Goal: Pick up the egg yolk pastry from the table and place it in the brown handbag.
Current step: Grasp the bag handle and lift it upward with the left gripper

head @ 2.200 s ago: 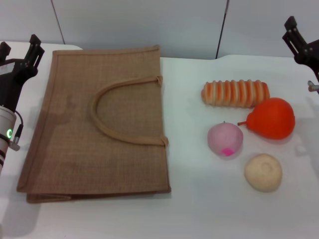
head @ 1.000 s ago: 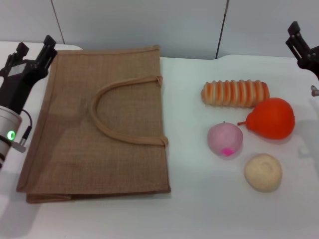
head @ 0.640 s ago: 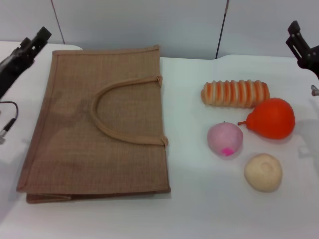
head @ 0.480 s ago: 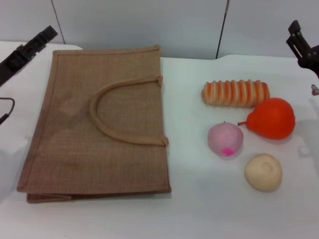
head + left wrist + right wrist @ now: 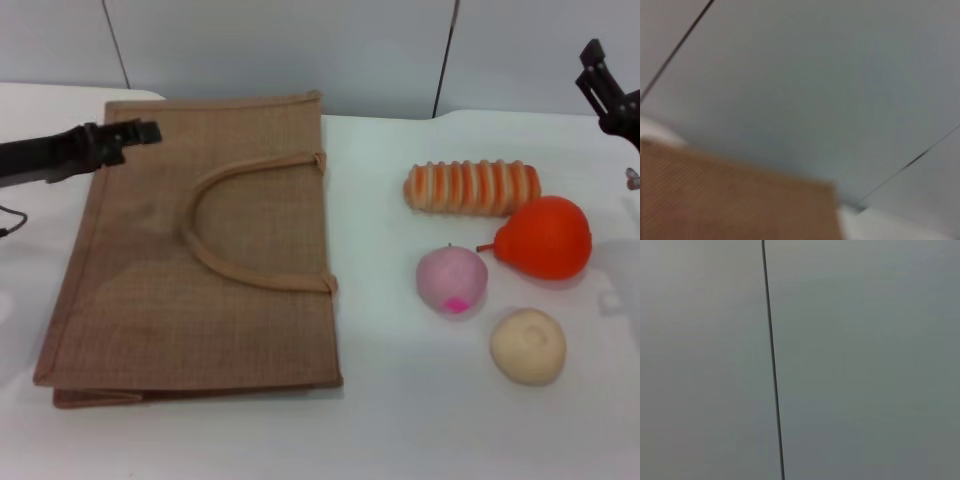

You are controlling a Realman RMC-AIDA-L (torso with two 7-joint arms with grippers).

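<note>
Head view: the egg yolk pastry (image 5: 528, 346) sits on the white bench (image 5: 400, 420) at the robot's right, nearest the front edge of the group of food items. Nothing touches it. Just behind it and toward the centre is a pink peach-like ball (image 5: 452, 279). An orange pear-shaped fruit (image 5: 545, 237) lies beside the ball, farther to the right. Behind both is a long orange-striped bread roll (image 5: 472, 187).

The brown handbag (image 5: 200, 310) lies flat on the bench at the robot's left, well apart from the pastry. Its looped handle (image 5: 215, 262) rests on the upper face, with the opening edge turned toward the food.

The left hand (image 5: 130, 133) reaches in from the left edge, lying nearly level over the bag's far left corner. It appears edge-on as one dark bar; whether its fingers are apart or together I cannot tell. The left wrist view shows only a blurred patch of the bag's fabric and the grey wall.

The right hand (image 5: 597, 72) is at the far right edge, raised, well behind the food. Its two fingers stand apart and hold nothing.
</note>
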